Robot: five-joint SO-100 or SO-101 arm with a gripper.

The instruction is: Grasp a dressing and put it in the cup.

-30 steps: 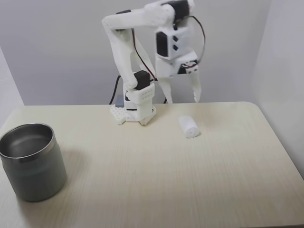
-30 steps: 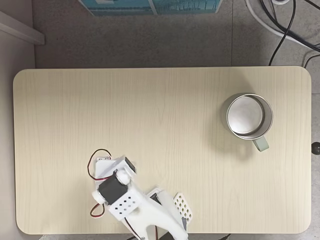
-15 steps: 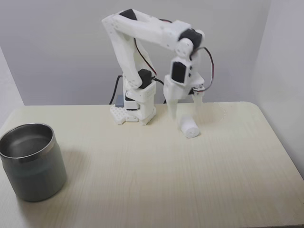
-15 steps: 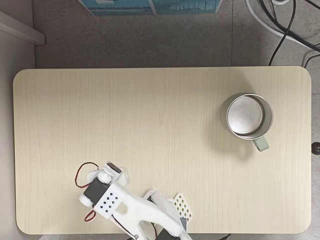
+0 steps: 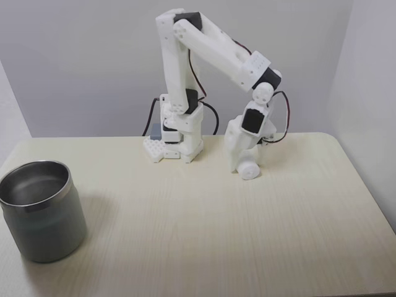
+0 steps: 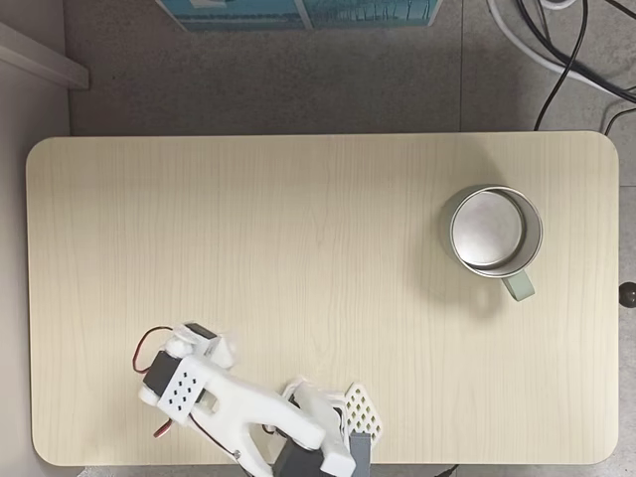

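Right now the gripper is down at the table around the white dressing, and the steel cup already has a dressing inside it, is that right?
Not quite. The cup is empty: the fixed view looking straight down shows only its bare metal bottom. The rest holds: in the fixed view from the front, the gripper is down at the table around the white dressing, which lies on the tabletop.

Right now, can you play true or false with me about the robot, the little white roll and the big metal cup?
1. The dressing is inside the cup. False: it lies on the table.
2. The pincer is down at the dressing. True.
3. The cup is tipped over. False: it stands upright.
4. The cup is empty. True.
5. The cup stands right beside the dressing. False: they are far apart.
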